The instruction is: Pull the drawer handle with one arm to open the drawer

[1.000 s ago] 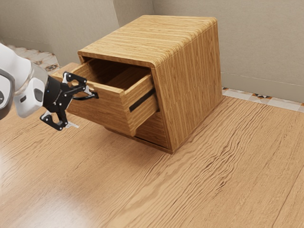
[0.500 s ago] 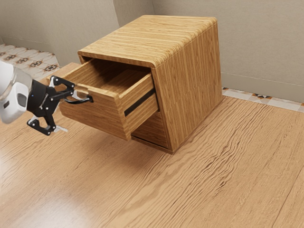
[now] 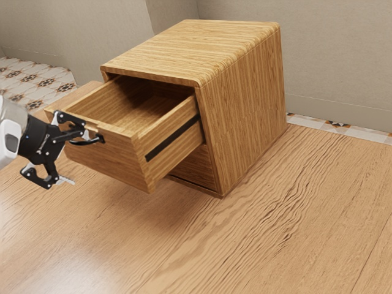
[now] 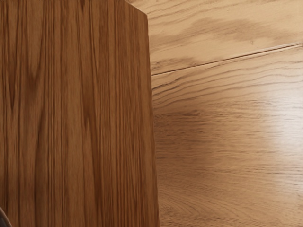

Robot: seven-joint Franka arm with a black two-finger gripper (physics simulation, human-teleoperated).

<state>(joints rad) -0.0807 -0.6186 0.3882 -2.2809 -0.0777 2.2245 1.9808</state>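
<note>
A light wooden cabinet (image 3: 239,92) stands on the floor, and its upper drawer (image 3: 131,131) is pulled well out toward the exterior view's left. The dark curved handle (image 3: 87,141) sticks out from the drawer's front. My gripper (image 3: 76,156) is at that front with its fingers wide apart. The upper finger (image 3: 76,130) is right against the handle and the lower finger (image 3: 52,179) hangs free below it. The drawer's inside looks empty. In the wrist view the drawer's front panel (image 4: 71,113) is close before my hand, with the floor (image 4: 227,142) beside it.
Wooden floor (image 3: 245,233) spreads in front of the cabinet and to the exterior view's right. Grey walls (image 3: 343,49) run behind it, with patterned tiles (image 3: 37,82) at the far left. A lower drawer (image 3: 199,168) sits shut under the pulled one.
My gripper has moved toward the exterior view's left and slightly down, and the drawer has slid further out of the cabinet with it.
</note>
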